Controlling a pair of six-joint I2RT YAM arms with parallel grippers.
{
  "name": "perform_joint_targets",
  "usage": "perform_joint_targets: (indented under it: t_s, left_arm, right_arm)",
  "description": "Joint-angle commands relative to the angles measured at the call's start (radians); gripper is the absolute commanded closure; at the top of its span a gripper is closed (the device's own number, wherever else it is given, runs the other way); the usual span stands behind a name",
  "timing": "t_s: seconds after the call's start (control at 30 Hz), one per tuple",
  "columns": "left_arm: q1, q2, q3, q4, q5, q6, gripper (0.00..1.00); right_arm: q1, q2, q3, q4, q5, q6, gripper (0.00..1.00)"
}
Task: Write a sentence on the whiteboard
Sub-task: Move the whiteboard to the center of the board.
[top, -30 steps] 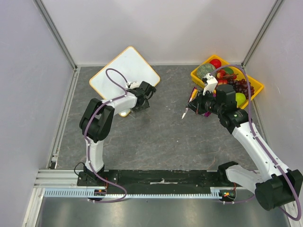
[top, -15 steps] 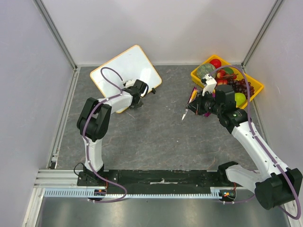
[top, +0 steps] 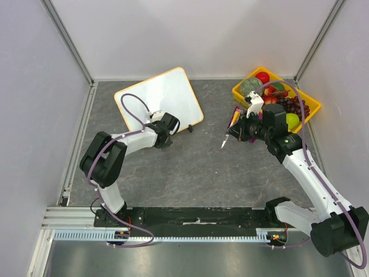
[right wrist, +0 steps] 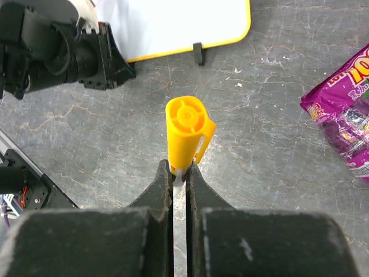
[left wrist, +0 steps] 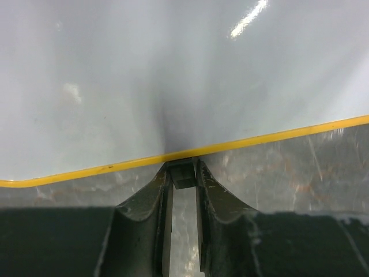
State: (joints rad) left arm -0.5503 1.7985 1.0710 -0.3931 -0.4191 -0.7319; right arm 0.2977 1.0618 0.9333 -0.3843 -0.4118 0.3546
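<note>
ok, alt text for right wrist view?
The right gripper is shut on a yellow-capped marker above the grey table. Beyond it are a corner of the whiteboard, the left gripper at the board's edge, and a purple snack packet at right.

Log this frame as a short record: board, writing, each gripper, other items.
whiteboard: lying flat, far left, askew
writing: none visible
left gripper: shut on the whiteboard's near rim
right gripper: shut on a marker with a yellow cap, apart from the whiteboard
other: basket of fruit, far right; purple snack bag next to it
</note>
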Motion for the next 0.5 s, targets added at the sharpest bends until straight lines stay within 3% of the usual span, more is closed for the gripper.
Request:
perform_joint_targets:
  t_s: [0.0, 0.47]
  left_arm:
    - [-0.098, -0.056, -0.071, -0.113, 0.014, -0.038, 0.98]
    - [-0.451, -0.133, -0.155, -0.285, 0.014, -0.348, 0.98]
  right_arm:
    - [-0.002, -0.034, 0.002, -0.022, -0.012, -0.013, 1.0]
    - [0.0, -0.036, 0.013, -0.044, -0.013, -0.034, 1.0]
